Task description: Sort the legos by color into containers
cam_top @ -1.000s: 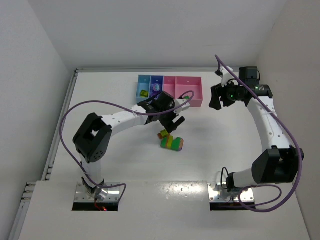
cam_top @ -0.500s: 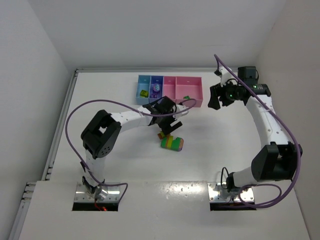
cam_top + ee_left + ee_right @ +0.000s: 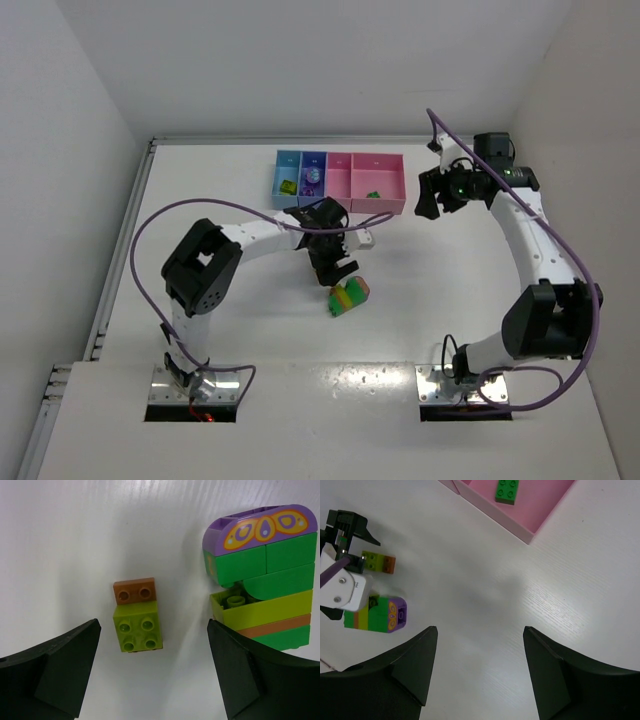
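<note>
I'm hovering left jaws wide open over the lime-orange brick [image 3: 136,617]. The clump [image 3: 260,580] is sitting close, so I'm risking clipping it descending. Right jaws hanging open, empty.

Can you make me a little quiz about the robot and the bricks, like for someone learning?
1. True or false: the left gripper is shut on the small lime-green and orange plastic brick pair.
2. The lone dark green plastic brick lies in a wide open-top plastic bin of which colour? A light blue, B blue-purple, C pink.
3. Fill in: the rounded top brick of the striped plastic brick clump is ____.
Key: 1 false, its jaws stand open on either side of the pair; 2 C; 3 purple.
</note>
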Controlling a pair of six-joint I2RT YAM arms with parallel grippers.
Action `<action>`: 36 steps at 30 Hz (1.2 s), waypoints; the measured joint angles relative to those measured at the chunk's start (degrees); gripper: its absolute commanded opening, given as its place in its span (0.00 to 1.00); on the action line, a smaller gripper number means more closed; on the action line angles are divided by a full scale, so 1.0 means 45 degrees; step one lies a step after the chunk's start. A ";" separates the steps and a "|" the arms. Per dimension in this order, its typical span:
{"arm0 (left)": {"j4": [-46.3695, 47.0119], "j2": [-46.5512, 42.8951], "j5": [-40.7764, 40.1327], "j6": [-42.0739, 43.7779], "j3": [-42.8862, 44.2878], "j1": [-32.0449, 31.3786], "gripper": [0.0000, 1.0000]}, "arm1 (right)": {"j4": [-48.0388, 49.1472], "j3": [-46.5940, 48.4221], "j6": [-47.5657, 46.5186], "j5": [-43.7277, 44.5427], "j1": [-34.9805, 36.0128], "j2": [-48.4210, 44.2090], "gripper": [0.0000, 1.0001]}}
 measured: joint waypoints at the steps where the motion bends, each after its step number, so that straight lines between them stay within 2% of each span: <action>1: 0.0000 0.0000 0.0034 -0.0058 0.0000 0.0049 0.93 | 0.0000 0.0000 0.0000 -0.0005 0.0000 0.0029 0.70; 6: 0.0121 0.0000 0.0019 -0.0500 -0.0005 0.0384 0.70 | 0.0000 0.0000 0.0005 -0.0107 0.0000 0.0141 0.70; 13: 0.0107 0.0238 0.0073 -0.0787 0.0185 0.0782 0.57 | 0.0000 0.0000 0.0010 -0.0243 0.0000 0.0141 0.70; 18: -0.0034 0.0461 0.0379 -0.0806 0.0257 0.0884 0.52 | 0.0000 0.0000 0.0005 -0.0277 0.0000 0.0141 0.70; 20: -0.0107 0.0525 0.0602 -0.0782 0.0364 0.0899 0.47 | 0.0000 0.0000 0.0005 -0.0277 0.0000 0.0141 0.70; 21: -0.0117 0.0549 0.0685 -0.0777 0.0423 0.0903 0.41 | 0.0000 0.0000 0.0005 -0.0282 0.0000 0.0141 0.70; 25: -0.0107 0.0588 0.1185 -0.0787 0.0578 0.1030 0.32 | 0.0000 0.0000 0.0005 -0.0321 0.0000 0.0141 0.70; 32: 0.0058 0.0461 0.2443 -0.1734 0.0578 0.1836 0.20 | 0.0053 0.0000 0.0155 -0.0845 0.0010 0.0160 0.71; 36: 0.0957 -0.0083 0.4639 -0.3638 0.0476 0.3225 0.18 | 0.0262 -0.0010 0.0772 -0.2492 0.0005 0.0413 0.73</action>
